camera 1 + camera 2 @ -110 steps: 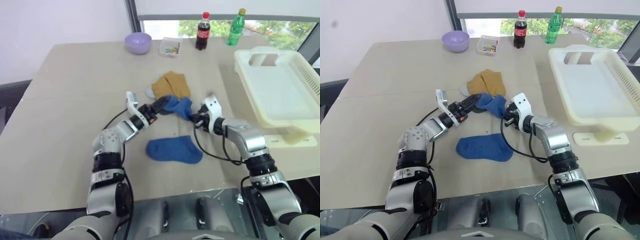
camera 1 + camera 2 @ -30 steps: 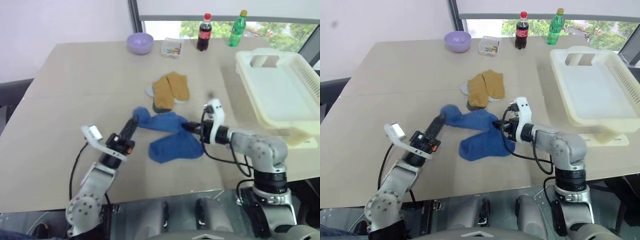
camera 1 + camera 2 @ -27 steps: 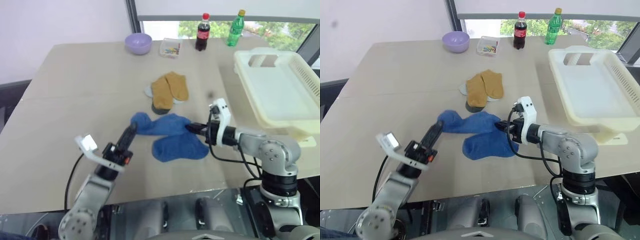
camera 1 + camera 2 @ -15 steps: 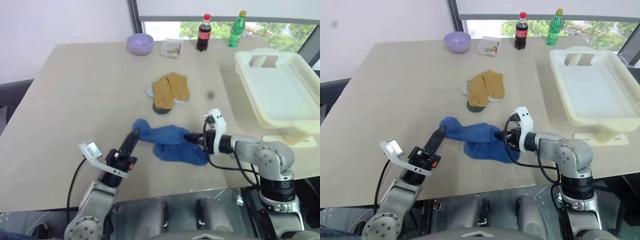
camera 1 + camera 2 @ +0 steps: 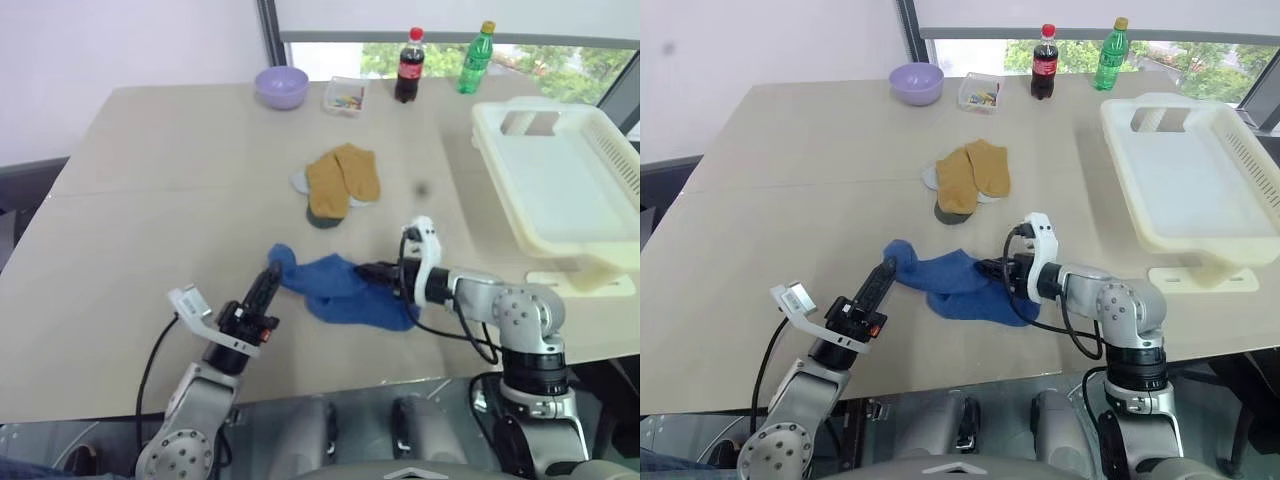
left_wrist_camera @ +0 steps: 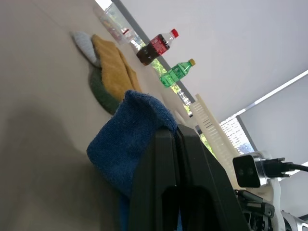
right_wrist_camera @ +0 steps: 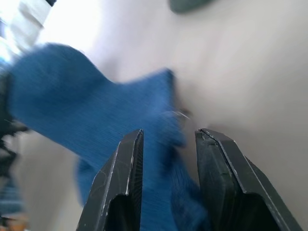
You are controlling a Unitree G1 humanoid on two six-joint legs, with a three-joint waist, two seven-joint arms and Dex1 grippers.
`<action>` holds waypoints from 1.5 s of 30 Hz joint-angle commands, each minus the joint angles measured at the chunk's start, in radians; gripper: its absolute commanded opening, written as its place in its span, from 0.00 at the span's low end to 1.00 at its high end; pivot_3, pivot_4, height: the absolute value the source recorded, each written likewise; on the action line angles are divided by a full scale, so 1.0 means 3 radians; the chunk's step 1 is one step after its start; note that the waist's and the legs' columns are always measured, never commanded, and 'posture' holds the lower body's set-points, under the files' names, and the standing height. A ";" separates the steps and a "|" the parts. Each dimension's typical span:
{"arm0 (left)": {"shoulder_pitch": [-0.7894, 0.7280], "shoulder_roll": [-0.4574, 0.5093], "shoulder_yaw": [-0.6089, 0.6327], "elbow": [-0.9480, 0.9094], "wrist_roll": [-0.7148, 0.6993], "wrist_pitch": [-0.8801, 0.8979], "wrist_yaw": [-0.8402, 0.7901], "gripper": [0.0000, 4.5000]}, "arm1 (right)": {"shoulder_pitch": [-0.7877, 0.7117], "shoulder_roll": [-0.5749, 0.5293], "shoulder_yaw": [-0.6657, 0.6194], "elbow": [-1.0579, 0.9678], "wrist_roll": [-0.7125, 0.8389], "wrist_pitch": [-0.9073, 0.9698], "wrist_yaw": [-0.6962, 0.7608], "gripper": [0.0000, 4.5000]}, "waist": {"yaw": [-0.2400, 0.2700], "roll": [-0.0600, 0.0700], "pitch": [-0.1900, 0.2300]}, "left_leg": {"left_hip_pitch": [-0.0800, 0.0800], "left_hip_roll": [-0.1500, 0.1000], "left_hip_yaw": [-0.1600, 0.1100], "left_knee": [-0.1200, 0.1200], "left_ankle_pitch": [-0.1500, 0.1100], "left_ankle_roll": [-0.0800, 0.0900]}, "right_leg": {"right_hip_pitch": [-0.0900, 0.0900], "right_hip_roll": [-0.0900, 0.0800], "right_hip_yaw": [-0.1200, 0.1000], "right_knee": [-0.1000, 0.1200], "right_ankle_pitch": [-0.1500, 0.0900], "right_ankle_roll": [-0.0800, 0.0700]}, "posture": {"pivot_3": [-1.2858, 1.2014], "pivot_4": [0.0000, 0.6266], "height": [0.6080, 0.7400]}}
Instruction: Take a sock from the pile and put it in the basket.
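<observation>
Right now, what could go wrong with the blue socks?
The left pincer is shut on one end of the soft blue sock, which lies on top of a second blue sock, so lifting might drag both along. The right pincer is open, so the sock could dangle. The cream-white slatted plastic basket is far off to the right, so the sock might slip out on the way.

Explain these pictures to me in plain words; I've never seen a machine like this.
This is a two-armed humanoid robot at a table. Two pictures come from its head, looking down; two come from cameras on its wrists. Each arm ends in a two-fingered tool. The left tool is shut on one end of a blue sock. The right tool stands open at the sock's other end. A second blue sock lies partly under it. Farther off lie mustard-brown socks, a lilac bowl, two bottles and the cream basket.
</observation>
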 commanded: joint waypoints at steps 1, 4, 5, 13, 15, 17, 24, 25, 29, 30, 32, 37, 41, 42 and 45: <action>-0.0018 0.0022 -0.0009 -0.0040 0.0014 -0.0058 -0.0055 0.00 | -0.0095 -0.0022 0.0064 -0.0057 0.0008 -0.0070 0.0063 0.39 | -0.0001 0.0000 0.0000 | 0.0000 0.0000 0.0000 0.0000 0.0000 0.0000 | 0.0000 0.0001 0.0000 0.0000 0.0000 0.0000 | 0.52 0.24 1.00; -0.0017 0.0021 -0.0024 -0.0037 0.0026 -0.0064 -0.0052 0.00 | -0.0162 -0.0129 0.0202 -0.0042 -0.0077 -0.0139 0.0120 0.39 | -0.0001 0.0000 0.0000 | 0.0000 0.0001 0.0000 0.0000 0.0000 0.0000 | 0.0000 0.0002 0.0000 0.0000 0.0000 0.0001 | 0.52 0.24 1.00; -0.0020 0.0020 -0.0030 -0.0037 0.0030 -0.0064 -0.0048 0.00 | -0.0198 -0.0124 0.0199 -0.0024 -0.0064 -0.0149 0.0134 0.39 | -0.0001 0.0000 0.0000 | 0.0000 0.0001 0.0000 0.0000 0.0000 0.0000 | 0.0000 0.0002 0.0000 0.0000 0.0000 0.0001 | 0.52 0.24 1.00; -0.0024 -0.0026 -0.0085 -0.0069 0.0079 -0.0080 -0.0002 0.00 | -0.0285 -0.0180 0.0340 0.0003 -0.0096 -0.0216 0.0257 0.39 | 0.0001 0.0000 0.0000 | -0.0001 0.0001 -0.0001 0.0000 0.0000 0.0000 | 0.0000 0.0001 0.0000 0.0000 0.0001 0.0002 | 0.52 0.24 1.00; -0.0025 -0.0042 -0.0105 -0.0082 0.0091 -0.0087 0.0019 0.00 | -0.0317 -0.0201 0.0396 0.0027 -0.0116 -0.0230 0.0296 0.39 | 0.0000 0.0000 0.0000 | -0.0001 0.0001 0.0000 0.0000 0.0000 0.0000 | 0.0000 0.0001 0.0001 -0.0001 0.0001 0.0001 | 0.52 0.24 1.00; -0.0025 -0.0057 -0.0126 -0.0094 0.0109 -0.0094 0.0038 0.00 | -0.0367 -0.0233 0.0462 0.0070 -0.0143 -0.0229 0.0347 0.39 | 0.0000 0.0000 0.0000 | 0.0000 0.0001 0.0000 0.0000 0.0000 0.0000 | 0.0000 0.0001 0.0000 0.0000 0.0001 0.0001 | 0.52 0.24 1.00; -0.0004 -0.0098 -0.0180 -0.0129 0.0135 -0.0126 0.0081 0.00 | -0.0558 -0.0325 0.0560 0.0218 -0.0197 -0.0266 0.0504 0.51 | 0.0001 0.0000 0.0000 | -0.0001 0.0001 -0.0001 0.0000 0.0000 0.0000 | 0.0000 0.0000 0.0000 -0.0001 0.0001 0.0001 | 0.52 0.24 1.00; 0.0000 -0.0105 -0.0185 -0.0131 0.0136 -0.0131 0.0087 0.00 | -0.0565 -0.0336 0.0567 0.0224 -0.0203 -0.0266 0.0523 0.57 | 0.0002 0.0000 0.0000 | -0.0001 0.0001 -0.0001 0.0000 0.0000 0.0000 | 0.0000 0.0000 -0.0001 -0.0001 0.0001 0.0001 | 0.52 0.24 1.00; 0.0018 -0.0121 -0.0201 -0.0131 0.0154 -0.0151 0.0085 0.00 | -0.0575 -0.0358 0.0588 0.0214 -0.0221 -0.0261 0.0572 0.98 | 0.0002 0.0000 0.0000 | -0.0001 0.0001 -0.0001 0.0000 0.0000 0.0000 | 0.0000 -0.0001 -0.0001 -0.0001 0.0000 0.0001 | 0.52 0.24 1.00; 0.0023 -0.0123 -0.0203 -0.0128 0.0156 -0.0156 0.0080 0.00 | -0.0575 -0.0363 0.0594 0.0205 -0.0223 -0.0257 0.0580 0.99 | 0.0002 0.0000 0.0000 | -0.0001 0.0001 -0.0001 0.0000 0.0000 0.0000 | 0.0000 -0.0001 -0.0001 -0.0001 0.0001 0.0001 | 0.52 0.24 1.00; 0.0033 -0.0125 -0.0203 -0.0119 0.0159 -0.0165 0.0069 0.00 | -0.0578 -0.0369 0.0605 0.0196 -0.0231 -0.0251 0.0587 0.99 | 0.0001 0.0000 0.0000 | -0.0001 0.0001 -0.0001 0.0000 0.0000 0.0000 | -0.0001 -0.0001 -0.0001 -0.0001 0.0001 0.0001 | 0.52 0.24 1.00; 0.0062 -0.0107 -0.0196 -0.0060 0.0166 -0.0201 -0.0004 0.00 | -0.0596 -0.0438 0.0712 0.0179 -0.0329 -0.0317 0.0609 0.99 | 0.0001 0.0000 0.0000 | -0.0002 0.0001 -0.0001 0.0000 0.0000 0.0001 | -0.0001 -0.0002 -0.0001 -0.0001 0.0000 0.0000 | 0.52 0.24 1.00; 0.0074 -0.0083 -0.0170 0.0041 0.0178 -0.0236 -0.0111 0.00 | -0.0704 -0.0453 0.0791 0.0111 -0.0386 -0.0322 0.0626 0.99 | 0.0000 0.0000 0.0000 | -0.0002 0.0001 -0.0001 0.0000 0.0000 0.0001 | -0.0001 -0.0002 -0.0001 -0.0001 0.0000 -0.0001 | 0.52 0.24 1.00; 0.0078 -0.0078 -0.0162 0.0077 0.0185 -0.0246 -0.0151 0.00 | -0.0738 -0.0461 0.0805 0.0111 -0.0403 -0.0321 0.0630 0.99 | -0.0003 0.0000 0.0000 | -0.0001 0.0001 -0.0001 0.0000 0.0000 0.0001 | -0.0001 -0.0002 -0.0002 -0.0001 -0.0001 -0.0001 | 0.52 0.24 1.00; 0.0078 -0.0067 -0.0156 0.0165 0.0213 -0.0275 -0.0244 0.00 | -0.0812 -0.0510 0.0856 0.0150 -0.0440 -0.0302 0.0659 0.83 | -0.0001 0.0000 0.0000 | -0.0001 0.0001 -0.0001 0.0000 0.0000 0.0001 | -0.0002 -0.0001 -0.0003 -0.0001 -0.0001 -0.0001 | 0.52 0.24 1.00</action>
